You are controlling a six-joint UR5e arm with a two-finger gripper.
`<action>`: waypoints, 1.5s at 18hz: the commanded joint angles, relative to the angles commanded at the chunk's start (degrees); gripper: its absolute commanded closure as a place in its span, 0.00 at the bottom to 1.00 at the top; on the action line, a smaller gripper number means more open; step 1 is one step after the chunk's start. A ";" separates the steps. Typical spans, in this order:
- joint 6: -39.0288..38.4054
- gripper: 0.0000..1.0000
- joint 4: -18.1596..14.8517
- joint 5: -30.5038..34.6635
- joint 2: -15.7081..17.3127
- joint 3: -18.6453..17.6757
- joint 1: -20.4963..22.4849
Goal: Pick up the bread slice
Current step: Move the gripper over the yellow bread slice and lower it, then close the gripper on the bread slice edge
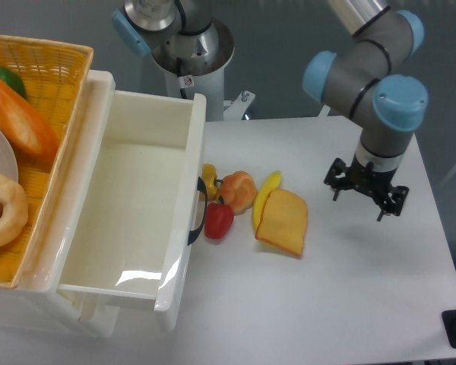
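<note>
Pincer [367, 195] hangs over bare worktop [349, 304], right of the bread slice [283, 221].
My fingers look small and dark; they are spread. The slice lies flat, touching the banana [264, 199], whose lower end it hides.

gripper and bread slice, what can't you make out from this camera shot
- Gripper: seen from above, the fingers are in plain view; they can be told to be open.
- Bread slice: underside hidden; whether it touches the banana unclear.
- Small yellow item by the drawer: partly hidden by its wall, too small to identify.
- Basket: cut off by the left edge, so are the baguette and doughnut.
</note>
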 joint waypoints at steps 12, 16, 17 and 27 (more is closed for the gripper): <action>-17.49 0.00 -0.09 -0.35 -2.72 -2.28 -6.60; -17.59 0.00 0.09 -0.18 -3.07 -4.31 -8.18; -17.59 0.00 0.00 0.00 -3.16 -4.48 -8.45; -20.93 0.07 0.09 2.20 -5.45 -4.31 -11.35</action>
